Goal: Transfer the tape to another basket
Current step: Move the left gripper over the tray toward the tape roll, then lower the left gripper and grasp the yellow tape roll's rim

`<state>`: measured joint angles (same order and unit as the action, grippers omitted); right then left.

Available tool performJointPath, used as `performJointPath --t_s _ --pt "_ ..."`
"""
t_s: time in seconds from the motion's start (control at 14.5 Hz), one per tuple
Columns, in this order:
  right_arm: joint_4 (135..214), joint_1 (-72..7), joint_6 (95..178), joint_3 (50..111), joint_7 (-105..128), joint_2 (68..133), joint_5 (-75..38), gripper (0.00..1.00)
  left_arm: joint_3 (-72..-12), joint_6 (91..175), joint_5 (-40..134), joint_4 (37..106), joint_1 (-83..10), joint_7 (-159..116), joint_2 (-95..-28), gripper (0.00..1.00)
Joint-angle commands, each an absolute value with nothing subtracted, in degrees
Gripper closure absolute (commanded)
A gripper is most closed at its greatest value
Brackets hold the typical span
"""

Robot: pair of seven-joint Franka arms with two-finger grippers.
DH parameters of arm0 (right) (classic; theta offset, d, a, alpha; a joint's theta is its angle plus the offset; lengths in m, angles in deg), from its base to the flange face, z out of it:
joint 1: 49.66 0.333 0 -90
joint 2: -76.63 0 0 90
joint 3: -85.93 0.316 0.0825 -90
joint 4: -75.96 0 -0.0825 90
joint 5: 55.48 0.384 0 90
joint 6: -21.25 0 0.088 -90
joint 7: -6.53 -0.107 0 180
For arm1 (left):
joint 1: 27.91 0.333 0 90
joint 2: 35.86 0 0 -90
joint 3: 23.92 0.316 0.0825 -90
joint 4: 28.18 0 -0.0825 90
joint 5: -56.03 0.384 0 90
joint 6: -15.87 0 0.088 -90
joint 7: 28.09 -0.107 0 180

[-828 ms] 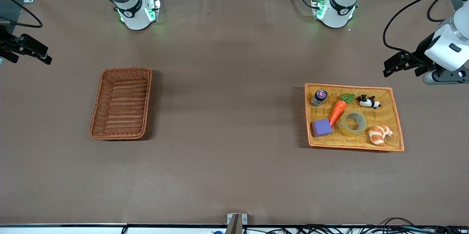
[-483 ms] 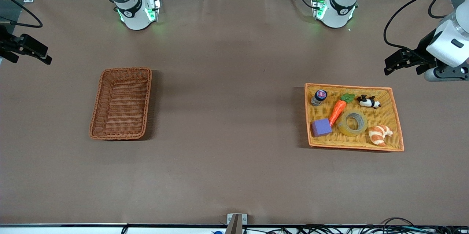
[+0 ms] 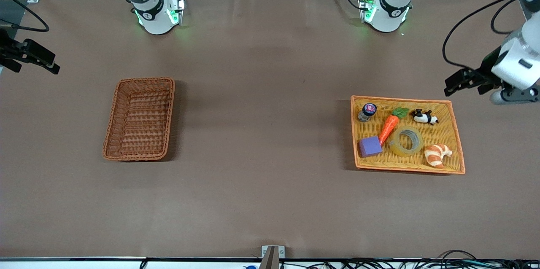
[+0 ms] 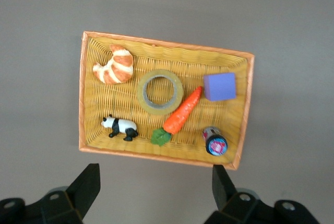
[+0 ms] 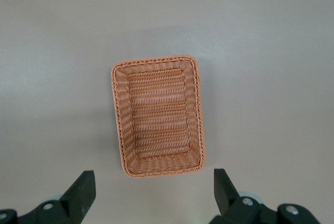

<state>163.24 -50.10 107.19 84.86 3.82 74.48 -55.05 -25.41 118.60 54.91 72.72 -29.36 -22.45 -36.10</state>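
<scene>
The tape (image 3: 406, 141), a yellowish ring, lies flat in the yellow-orange tray (image 3: 400, 99) toward the left arm's end of the table. The left wrist view shows it too (image 4: 160, 91). The reddish-brown basket (image 3: 139, 118) stands empty toward the right arm's end and also shows in the right wrist view (image 5: 158, 114). My left gripper (image 3: 453, 83) is open and empty in the air, over bare table beside the tray's long edge (image 4: 156, 156). My right gripper (image 3: 40, 60) is open and empty, over bare table beside the basket's short edge, and waits.
In the tray with the tape lie a toy carrot (image 3: 388, 127) touching it, a purple cube (image 3: 370, 146), a croissant (image 3: 437, 154), a toy panda (image 3: 424, 117) and a small jar (image 3: 367, 111). Brown table stretches between tray and basket.
My left gripper has shifted a little toward the tray, still open. The right arm, the tape and the other things have not moved.
</scene>
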Motion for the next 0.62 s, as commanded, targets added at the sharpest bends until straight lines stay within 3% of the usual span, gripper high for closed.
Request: performJointPath --t_s 0.0,0.28,0.55 --pt "162.97 -50.01 106.68 84.61 4.42 74.43 -54.07 0.0 -23.23 125.89 54.89 79.73 -29.58 -26.23 -35.77 0.06" --pt "162.97 -50.01 106.68 84.7 4.42 74.43 -54.07 0.0 -21.64 139.14 54.89 88.43 -29.5 -27.3 -39.63 0.02" --pt "162.97 -50.01 106.68 84.61 4.42 74.43 -54.07 0.0 -21.64 146.19 54.89 89.6 -29.58 -28.62 -47.36 0.0"
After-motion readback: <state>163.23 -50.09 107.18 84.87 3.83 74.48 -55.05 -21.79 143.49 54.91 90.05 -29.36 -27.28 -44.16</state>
